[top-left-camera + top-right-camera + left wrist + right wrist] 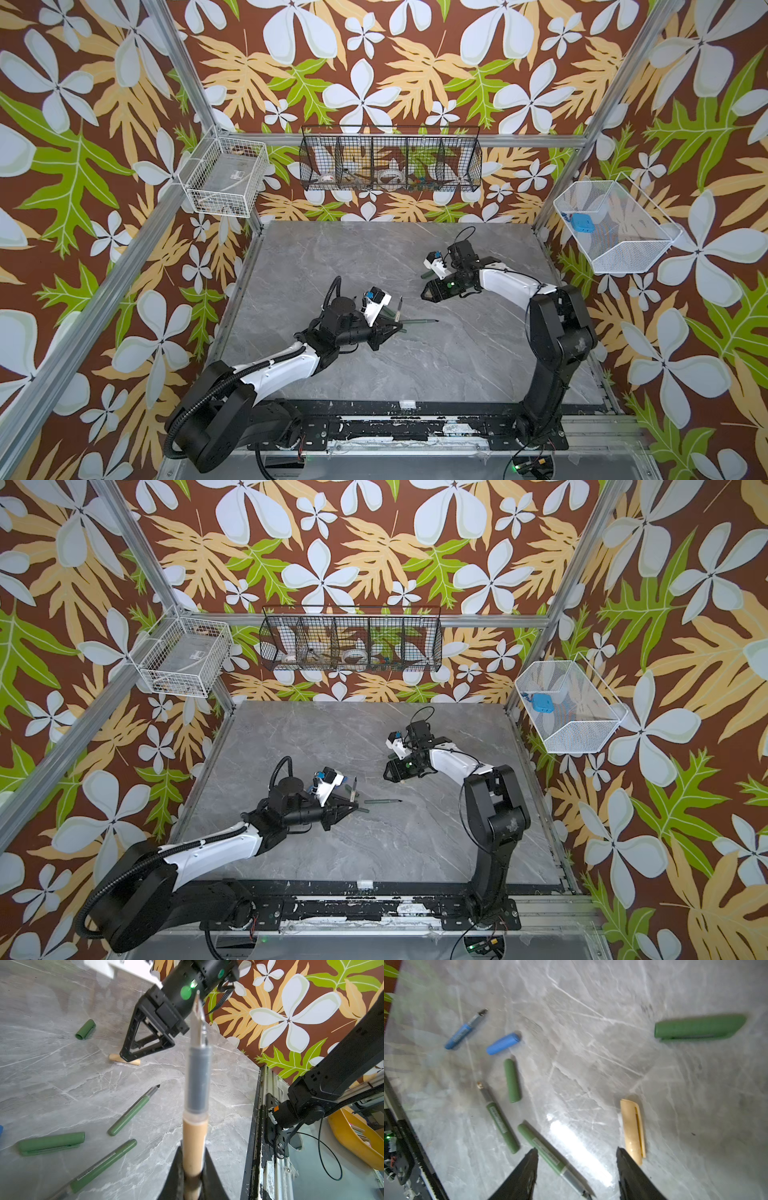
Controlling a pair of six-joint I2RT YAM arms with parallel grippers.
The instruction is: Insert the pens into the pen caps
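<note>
Tan plastic makes up both halves of this job. My left claw (194,1151) is clamped on the tan pen (195,1132) low on its barrel, so the nib sticks far out beyond the fingers. The tan cap (632,1128) lies flat on the desk (591,1022), just beside one finger of my right claw (576,1150). That claw's jaws stand apart, and the cap is not yet between them.

I judge both pieces light, stiff and slick, so the cap could roll or skid out of a pinch. I would take it across its middle and keep its mouth clear, though I cannot tell through the blur which end that is. The fine nib looks easy to bend. Held so far back, the pen may pivot, so it needs a straight, gentle push.

Green pens (502,1126), green caps (512,1080), the blue pen (464,1030) and the blue cap (503,1043) lie loose nearby.
</note>
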